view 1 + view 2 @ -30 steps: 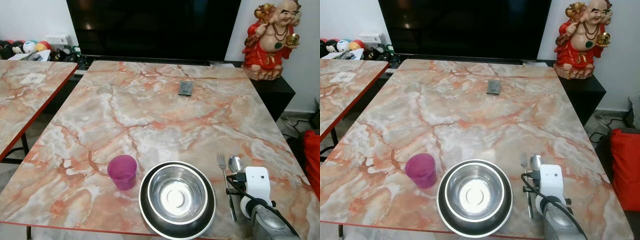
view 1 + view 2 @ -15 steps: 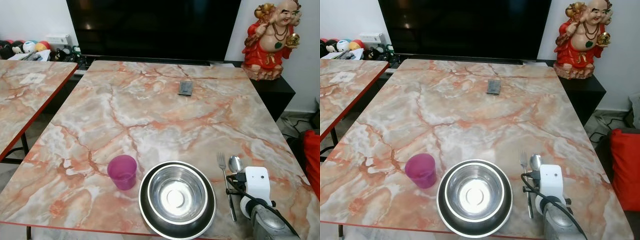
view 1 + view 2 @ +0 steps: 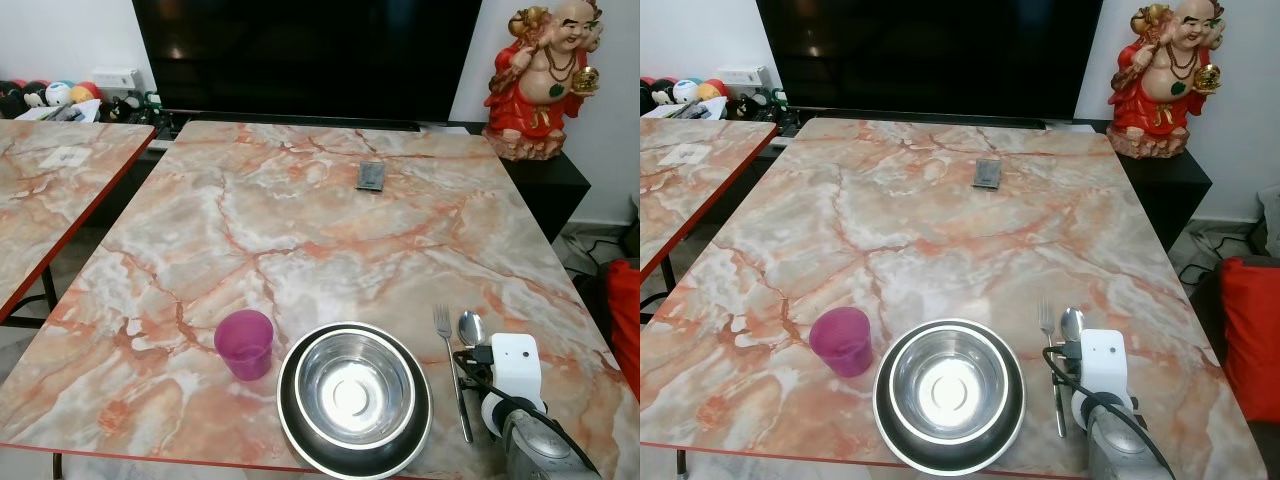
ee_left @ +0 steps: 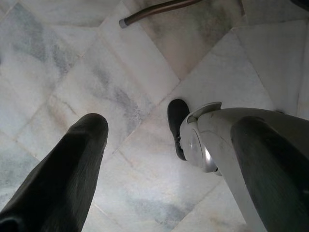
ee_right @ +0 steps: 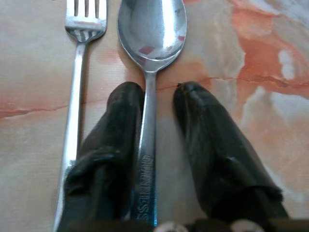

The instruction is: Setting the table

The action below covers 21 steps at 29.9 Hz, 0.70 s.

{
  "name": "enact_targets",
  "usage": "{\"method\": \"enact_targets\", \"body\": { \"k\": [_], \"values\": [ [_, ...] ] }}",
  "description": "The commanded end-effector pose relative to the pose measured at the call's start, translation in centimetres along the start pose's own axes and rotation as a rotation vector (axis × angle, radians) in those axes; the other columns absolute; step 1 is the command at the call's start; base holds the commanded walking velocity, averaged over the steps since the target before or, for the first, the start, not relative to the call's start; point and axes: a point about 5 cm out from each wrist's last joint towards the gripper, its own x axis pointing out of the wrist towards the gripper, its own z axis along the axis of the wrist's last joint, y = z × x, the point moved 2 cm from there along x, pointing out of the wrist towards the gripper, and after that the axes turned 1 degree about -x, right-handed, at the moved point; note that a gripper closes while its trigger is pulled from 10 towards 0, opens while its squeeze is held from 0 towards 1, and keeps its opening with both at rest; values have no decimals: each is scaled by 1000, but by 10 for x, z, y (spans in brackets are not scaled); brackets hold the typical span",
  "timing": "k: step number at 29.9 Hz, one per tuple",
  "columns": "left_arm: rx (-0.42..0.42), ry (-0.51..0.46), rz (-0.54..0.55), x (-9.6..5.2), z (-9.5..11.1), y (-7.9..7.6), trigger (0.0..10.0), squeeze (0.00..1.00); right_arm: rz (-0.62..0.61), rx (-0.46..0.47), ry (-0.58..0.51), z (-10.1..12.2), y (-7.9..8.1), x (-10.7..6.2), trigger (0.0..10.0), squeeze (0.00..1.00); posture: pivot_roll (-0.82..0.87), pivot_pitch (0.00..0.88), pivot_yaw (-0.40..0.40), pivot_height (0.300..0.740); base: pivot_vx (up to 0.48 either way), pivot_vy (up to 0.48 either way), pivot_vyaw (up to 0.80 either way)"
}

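At the table's (image 3: 300, 230) near right edge, the right gripper (image 5: 154, 92) rests with fingers parted either side of the spoon (image 5: 150, 29) handle, not clamping it. The fork (image 3: 452, 365) lies just left, then the steel bowl (image 3: 355, 385) and purple cup (image 3: 244, 343). The left gripper (image 4: 169, 145) hangs spread above the floor (image 4: 96, 72).

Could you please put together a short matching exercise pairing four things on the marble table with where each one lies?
Things:
1. translucent pink plastic cup
2. shiny steel bowl
3. silver metal spoon
4. small grey rectangular device

Places:
A. handle between the right gripper's black fingers
B. far half of the table, toward the television
C. left of the bowl, near the front edge
D. nested in a dark-rimmed plate

Pairs: 1-C, 2-D, 3-A, 4-B
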Motion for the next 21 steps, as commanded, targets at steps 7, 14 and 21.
{"method": "enact_targets", "body": {
  "k": [7,14,21],
  "values": [
    [12,11,5,-1,-2,3,10000,0,-3,-21,13,0,1,0,10000,0,-42,93,-11,740,0,0,0],
    [12,11,5,-1,-2,3,10000,0,-5,-23,16,-1,1,0,10000,0,-40,93,-12,740,0,0,0],
    [12,11,5,-1,-2,3,10000,0,-34,-54,28,-2,-3,0,10000,0,-41,93,-13,740,0,0,0]
  ]
}}
